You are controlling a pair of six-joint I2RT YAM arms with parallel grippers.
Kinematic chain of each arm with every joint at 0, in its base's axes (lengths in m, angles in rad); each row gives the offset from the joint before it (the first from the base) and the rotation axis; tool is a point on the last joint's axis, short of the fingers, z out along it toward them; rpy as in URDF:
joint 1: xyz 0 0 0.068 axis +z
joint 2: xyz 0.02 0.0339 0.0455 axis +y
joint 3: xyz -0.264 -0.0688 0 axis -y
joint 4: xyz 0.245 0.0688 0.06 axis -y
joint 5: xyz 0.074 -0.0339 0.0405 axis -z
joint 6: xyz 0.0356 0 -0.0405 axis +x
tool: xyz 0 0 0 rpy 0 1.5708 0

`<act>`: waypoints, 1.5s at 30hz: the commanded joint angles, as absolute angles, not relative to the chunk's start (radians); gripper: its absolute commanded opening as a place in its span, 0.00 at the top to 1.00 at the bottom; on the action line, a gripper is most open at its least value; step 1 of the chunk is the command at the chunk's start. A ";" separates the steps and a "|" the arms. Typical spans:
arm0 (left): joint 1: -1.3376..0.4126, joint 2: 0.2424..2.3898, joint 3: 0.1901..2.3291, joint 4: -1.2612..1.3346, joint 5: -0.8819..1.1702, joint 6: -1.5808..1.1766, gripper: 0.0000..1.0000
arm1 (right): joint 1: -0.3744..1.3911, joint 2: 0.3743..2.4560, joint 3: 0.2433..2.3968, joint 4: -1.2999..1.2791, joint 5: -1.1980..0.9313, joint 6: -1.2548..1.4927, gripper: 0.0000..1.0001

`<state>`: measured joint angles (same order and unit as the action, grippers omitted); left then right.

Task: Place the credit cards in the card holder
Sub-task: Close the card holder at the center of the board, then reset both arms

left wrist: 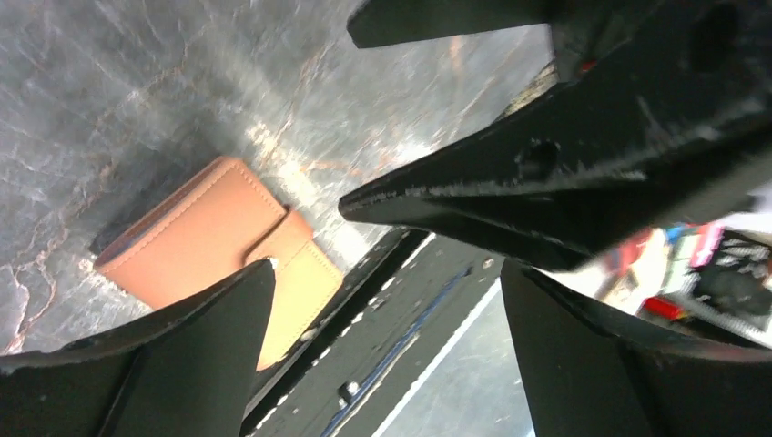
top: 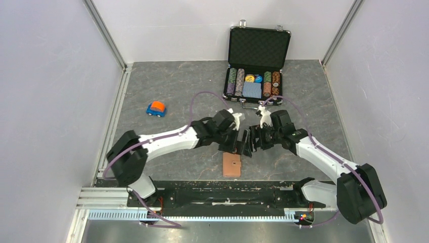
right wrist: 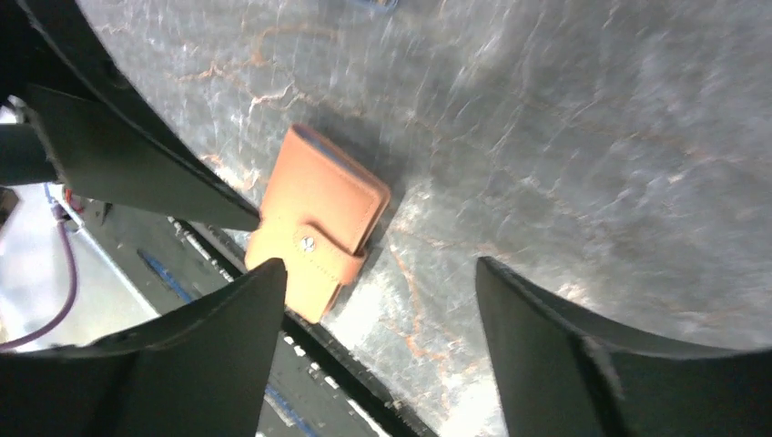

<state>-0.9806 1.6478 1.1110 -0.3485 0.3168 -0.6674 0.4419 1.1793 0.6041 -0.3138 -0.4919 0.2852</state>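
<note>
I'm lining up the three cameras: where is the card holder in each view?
Top external: card holder lower centre, just above the black rail.
Left wrist: left of centre, lying closed.
Right wrist: centre-left, tab toward the bottom.
Shared landmark: the black rail beside its tab end.

One finger [left wrist: 173,364] of the left gripper [left wrist: 387,364] covers a corner of the card holder [left wrist: 205,232], which is closed, so its inside is hidden. From above, the right gripper [top: 251,142] is close beside the left one and their fingers can be told apart. Colourful clutter [left wrist: 692,264] at the left wrist view's right edge is blurred.
</note>
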 commanded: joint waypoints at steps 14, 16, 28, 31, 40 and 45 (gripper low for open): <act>-0.387 1.244 0.656 0.091 0.447 -0.853 0.00 | 0.354 1.151 0.721 -0.298 -0.282 0.293 0.02; -0.306 1.197 0.627 0.095 0.439 -0.854 0.00 | 0.349 1.148 0.733 -0.298 -0.215 0.296 0.02; -0.170 0.970 0.650 -0.231 -0.437 -0.554 0.00 | 0.346 0.848 0.389 0.123 0.360 0.185 0.02; -0.171 0.960 0.596 -0.116 -0.439 -0.382 0.00 | 0.345 0.797 0.257 0.251 0.504 0.146 0.02; -0.169 1.045 0.321 0.521 -0.235 -0.004 0.00 | 0.315 0.933 0.047 0.701 0.615 -0.043 0.02; -0.163 1.208 0.302 0.713 -0.127 0.043 0.00 | 0.243 1.080 -0.051 1.041 0.540 -0.110 0.02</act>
